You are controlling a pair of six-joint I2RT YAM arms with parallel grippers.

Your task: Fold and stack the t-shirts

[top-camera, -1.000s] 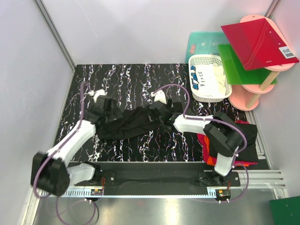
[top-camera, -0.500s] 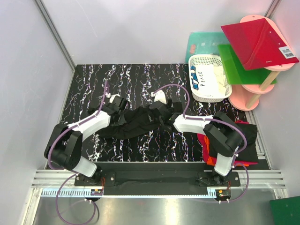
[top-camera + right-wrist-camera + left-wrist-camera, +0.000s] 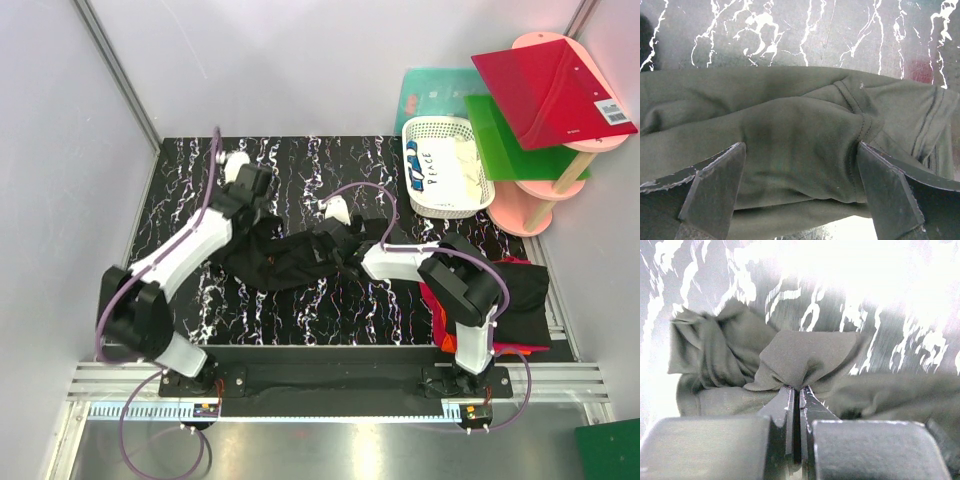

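A black t-shirt [image 3: 290, 262] lies crumpled in the middle of the black marbled table [image 3: 300, 160]. My left gripper [image 3: 258, 215] is at its left end; in the left wrist view the gripper [image 3: 800, 389] is shut on a pinched fold of the t-shirt [image 3: 807, 355], which rises in a peak above the tips. My right gripper [image 3: 337, 245] is at the shirt's right end. It stands open [image 3: 802, 165], with a seamed bulge of the t-shirt [image 3: 800, 135] lying between its fingers. More t-shirts [image 3: 515, 300], black over red and orange, are piled at the right edge.
A white lattice basket [image 3: 445, 165] stands at the back right. Beside it a pink stand [image 3: 540, 200] carries a red board [image 3: 550, 85] and a green board [image 3: 505, 135]. A teal sheet [image 3: 435, 90] leans behind the basket. Grey walls close in left and back.
My left gripper has shut on the shirt's left end and moved right and toward the back, bunching the cloth shorter. The right gripper stayed open and moved slightly left.
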